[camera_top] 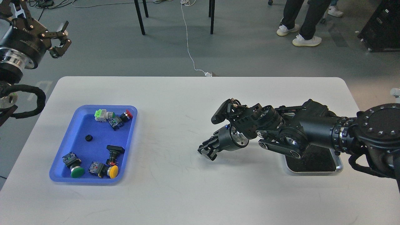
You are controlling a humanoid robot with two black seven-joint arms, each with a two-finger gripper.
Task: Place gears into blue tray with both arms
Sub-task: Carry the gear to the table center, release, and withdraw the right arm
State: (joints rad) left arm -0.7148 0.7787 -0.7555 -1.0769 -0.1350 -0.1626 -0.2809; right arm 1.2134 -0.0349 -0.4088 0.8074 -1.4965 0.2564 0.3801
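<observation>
The blue tray (132, 137) lies on the left part of the white table. One small black gear (88, 137) rests on its floor among several coloured push-buttons. My left gripper (62, 39) hangs beyond the table's far left corner, high above the floor, open and empty. My right gripper (206, 153) points left and down, low over the middle of the table and well to the right of the blue tray. Its dark fingers sit close together, and I cannot make out whether anything is between them.
A silver tray with a dark bottom (339, 167) lies at the right, half covered by my right arm. Behind the table are chair legs, a white cable (187, 40) on the floor and a person's legs (300, 22).
</observation>
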